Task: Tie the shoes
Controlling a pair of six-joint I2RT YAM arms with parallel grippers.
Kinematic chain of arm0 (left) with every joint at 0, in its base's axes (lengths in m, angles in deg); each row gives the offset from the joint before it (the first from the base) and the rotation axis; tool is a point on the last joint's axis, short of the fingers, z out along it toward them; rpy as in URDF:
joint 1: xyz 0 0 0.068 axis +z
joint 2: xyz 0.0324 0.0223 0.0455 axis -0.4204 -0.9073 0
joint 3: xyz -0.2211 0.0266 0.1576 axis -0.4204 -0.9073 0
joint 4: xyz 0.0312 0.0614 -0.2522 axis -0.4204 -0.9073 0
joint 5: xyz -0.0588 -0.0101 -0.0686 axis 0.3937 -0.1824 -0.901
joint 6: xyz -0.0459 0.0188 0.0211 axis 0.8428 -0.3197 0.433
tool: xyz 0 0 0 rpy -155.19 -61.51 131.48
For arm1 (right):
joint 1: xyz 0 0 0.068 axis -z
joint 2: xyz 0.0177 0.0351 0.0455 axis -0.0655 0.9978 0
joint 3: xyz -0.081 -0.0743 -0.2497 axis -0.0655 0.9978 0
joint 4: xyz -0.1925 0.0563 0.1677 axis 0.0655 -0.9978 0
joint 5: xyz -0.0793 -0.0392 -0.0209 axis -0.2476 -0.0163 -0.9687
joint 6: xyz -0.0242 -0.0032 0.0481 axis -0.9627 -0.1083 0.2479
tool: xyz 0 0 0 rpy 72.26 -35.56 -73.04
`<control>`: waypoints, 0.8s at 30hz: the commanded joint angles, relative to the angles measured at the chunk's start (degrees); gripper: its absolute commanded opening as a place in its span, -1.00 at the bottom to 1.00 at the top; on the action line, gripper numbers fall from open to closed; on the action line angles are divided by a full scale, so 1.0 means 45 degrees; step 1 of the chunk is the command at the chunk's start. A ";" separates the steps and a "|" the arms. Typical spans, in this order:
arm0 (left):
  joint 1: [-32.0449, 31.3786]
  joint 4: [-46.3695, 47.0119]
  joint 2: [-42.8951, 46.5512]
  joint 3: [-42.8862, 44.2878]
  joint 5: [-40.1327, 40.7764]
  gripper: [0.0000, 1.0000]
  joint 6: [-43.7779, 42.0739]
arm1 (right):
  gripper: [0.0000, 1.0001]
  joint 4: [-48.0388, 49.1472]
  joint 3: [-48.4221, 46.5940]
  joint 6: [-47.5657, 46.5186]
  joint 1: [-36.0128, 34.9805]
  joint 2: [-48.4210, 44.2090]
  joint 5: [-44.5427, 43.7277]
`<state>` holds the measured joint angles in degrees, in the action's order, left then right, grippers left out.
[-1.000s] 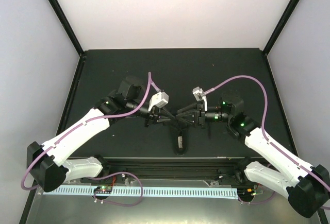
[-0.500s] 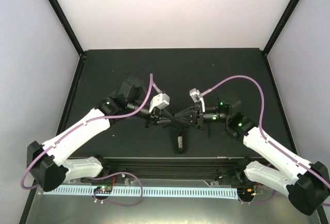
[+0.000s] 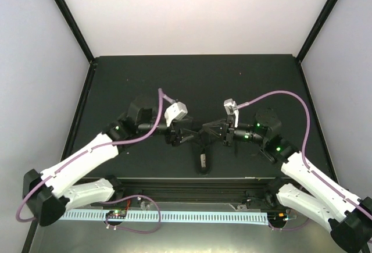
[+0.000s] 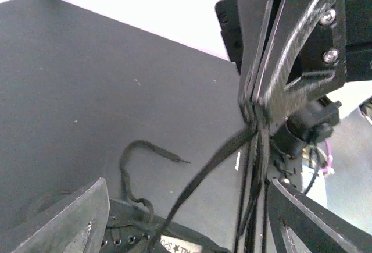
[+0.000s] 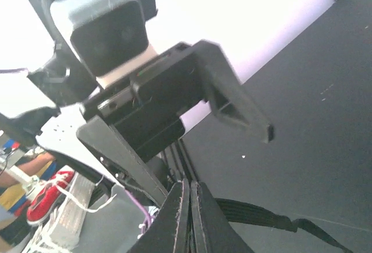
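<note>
The small black shoe [image 3: 203, 163] lies on the mat between the two arms, near the front edge, and its laced top fills the bottom of the left wrist view [image 4: 145, 237]. My right gripper [image 3: 206, 131] is shut on black laces [image 4: 203, 171] that rise taut from the shoe to its tips [image 4: 256, 112]. Seen from its own wrist, the right gripper [image 5: 189, 188] has its fingers pressed together, with a lace strand [image 5: 256, 212] trailing off to the right. My left gripper [image 3: 185, 135] stands open just left of it, its fingers [image 4: 70, 221] spread wide and holding nothing. A loose lace end [image 4: 145, 147] curls on the mat.
The black mat [image 3: 197, 81] runs back to white walls with black corner posts [image 3: 70, 20]. A rail and a pale blue strip [image 3: 192, 215] line the near edge behind the arm bases.
The left gripper opened, let go of the lace and drew back to the left. The right gripper closed on the laces and shifted slightly right.
</note>
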<state>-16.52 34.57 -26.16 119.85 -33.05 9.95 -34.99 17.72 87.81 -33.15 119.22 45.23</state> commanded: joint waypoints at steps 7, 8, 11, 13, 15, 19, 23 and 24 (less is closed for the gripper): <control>-0.1006 0.7513 0.1461 -0.5163 0.3741 0.52 0.2441 | -0.97 -0.0241 0.0400 0.1162 -0.0046 -0.1063 -0.2517; -0.1097 0.7556 0.1318 -0.5240 0.3835 0.52 0.2256 | -0.97 -0.0226 0.0427 0.1235 -0.0049 -0.1104 -0.2559; -0.1192 0.7774 0.0687 -0.5437 0.4135 0.52 0.1825 | -0.97 -0.0127 0.0508 0.1421 -0.0055 -0.1142 -0.2605; -0.1194 0.7826 0.0191 -0.5509 0.4667 0.46 0.1663 | -0.97 -0.0004 0.0574 0.1567 -0.0054 -0.1197 -0.2670; -0.1240 0.7803 -0.0249 -0.5535 0.5369 0.30 0.1537 | -0.97 0.0073 0.0607 0.1649 -0.0047 -0.1262 -0.2735; -0.1296 0.8255 -0.0891 -0.5602 0.5762 -0.02 0.1645 | -0.97 -0.0096 0.0573 0.1674 -0.0042 -0.1360 -0.2884; -0.1415 0.8815 -0.1083 -0.5732 0.5463 -0.68 0.1960 | -0.97 -0.0393 0.0575 0.1629 -0.0059 -0.1444 -0.3246; -0.1436 0.9009 -0.1077 -0.5842 0.5440 -0.86 0.2103 | -0.97 -0.0639 0.0562 0.1586 -0.0058 -0.1389 -0.3560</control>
<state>-22.16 69.35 -30.77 94.26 -9.22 18.35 -36.44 20.13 94.89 -33.15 113.58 32.86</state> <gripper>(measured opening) 0.199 0.017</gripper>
